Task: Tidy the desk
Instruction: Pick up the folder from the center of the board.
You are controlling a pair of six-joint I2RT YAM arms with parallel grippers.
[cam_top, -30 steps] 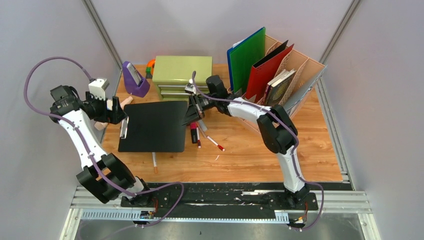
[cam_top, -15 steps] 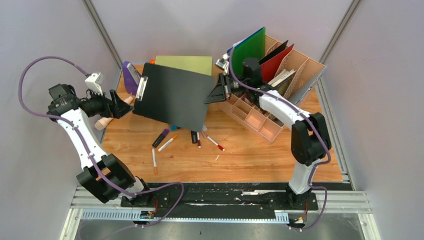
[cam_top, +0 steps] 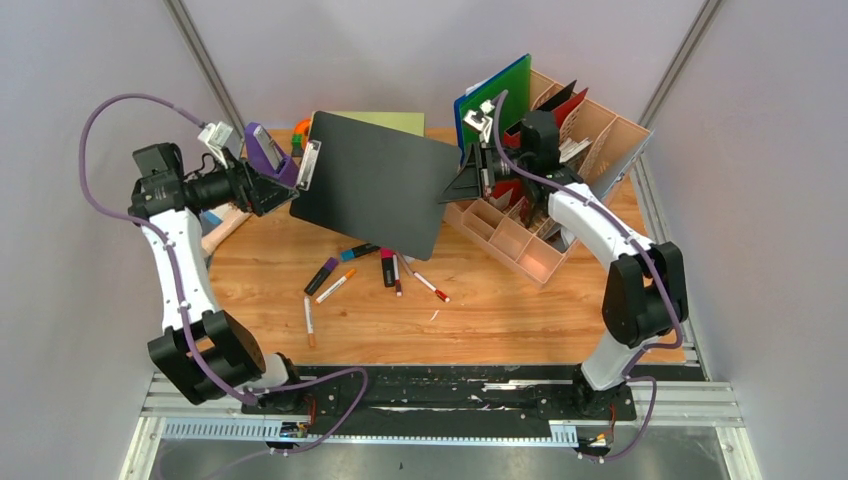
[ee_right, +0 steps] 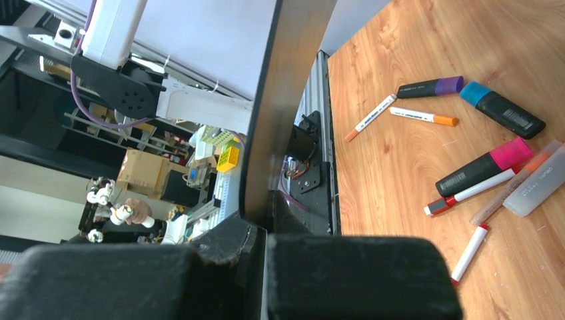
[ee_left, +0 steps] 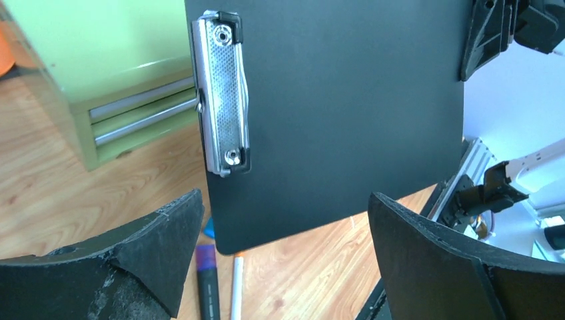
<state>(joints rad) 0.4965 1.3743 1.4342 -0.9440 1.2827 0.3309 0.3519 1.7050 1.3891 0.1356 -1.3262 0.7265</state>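
A black clipboard (cam_top: pixel 375 195) hangs tilted in the air above the desk (cam_top: pixel 500 310). My right gripper (cam_top: pixel 460 186) is shut on its right edge. In the right wrist view the board (ee_right: pixel 286 100) is edge-on, pinched between the right gripper's (ee_right: pixel 266 247) jaws. My left gripper (cam_top: pixel 278 188) stands open just left of the silver clip (cam_top: pixel 308 165), not touching it. In the left wrist view the clip (ee_left: pixel 223 93) and board (ee_left: pixel 346 113) lie beyond the wide-open left gripper (ee_left: pixel 286 227). Several markers (cam_top: pixel 385 268) lie on the desk under the board.
An olive-green drawer chest (cam_top: pixel 372 119) stands behind the clipboard, with a purple holder (cam_top: pixel 262 148) to its left. A wooden file rack (cam_top: pixel 590 140) with a green folder (cam_top: pixel 500 100) stands at the back right. More pens (cam_top: pixel 310 322) lie toward the front.
The right gripper has lifted the clipboard off the desk and carried it up and to the right, uncovering markers. The left gripper has swung right toward the clip end, still open.
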